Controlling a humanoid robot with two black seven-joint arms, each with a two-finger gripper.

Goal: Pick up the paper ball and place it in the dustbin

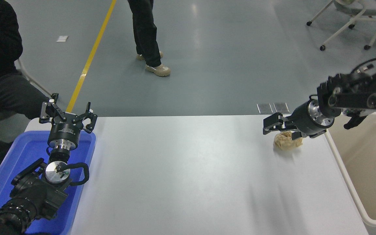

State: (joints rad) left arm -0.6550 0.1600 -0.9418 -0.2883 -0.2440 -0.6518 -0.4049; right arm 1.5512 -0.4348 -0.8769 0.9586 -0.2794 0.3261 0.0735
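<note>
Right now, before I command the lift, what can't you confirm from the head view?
- Whether the right tool will grip the paper ball: the tool is still open above the ball, with no contact.
- The dustbin: its right and near parts are cut by the picture's edges.
- The blue tray: the parked left tool and arm hide much of it.
</note>
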